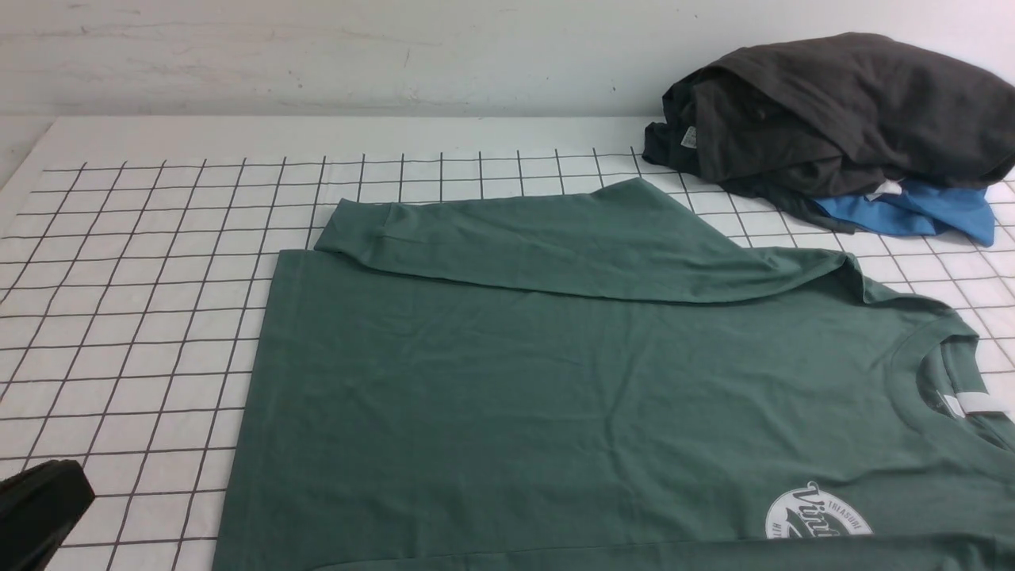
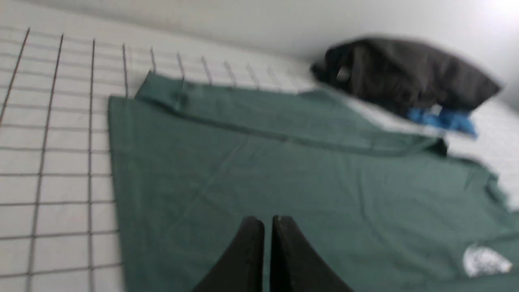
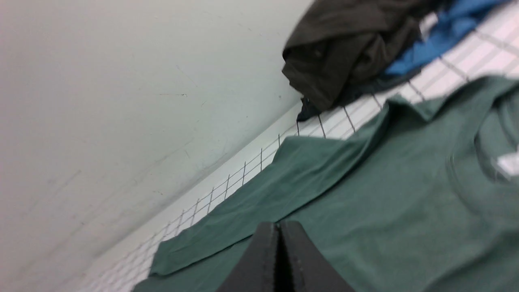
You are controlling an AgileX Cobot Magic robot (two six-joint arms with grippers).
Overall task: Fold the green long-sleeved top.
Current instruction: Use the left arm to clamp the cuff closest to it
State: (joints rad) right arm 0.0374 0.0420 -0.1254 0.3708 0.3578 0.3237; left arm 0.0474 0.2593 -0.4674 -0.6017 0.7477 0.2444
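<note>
The green long-sleeved top (image 1: 555, 396) lies flat, front up, on the grid-patterned table. Its far sleeve (image 1: 539, 238) is folded across the upper body, cuff to the left. The neck with its white label (image 1: 971, 403) is at the right, and the white chest logo (image 1: 817, 514) is at the near right. My left gripper (image 2: 267, 221) hovers over the table to the left of the top, jaws shut and empty; a black part of it shows at the front view's bottom-left corner (image 1: 40, 507). My right gripper (image 3: 279, 225) is shut and empty above the top (image 3: 405, 211); it is out of the front view.
A dark grey-black heap of clothes (image 1: 840, 111) lies at the far right against the wall, on top of a bright blue garment (image 1: 912, 212). White gridded table (image 1: 135, 301) shows to the left of the top. A pale wall runs along the back.
</note>
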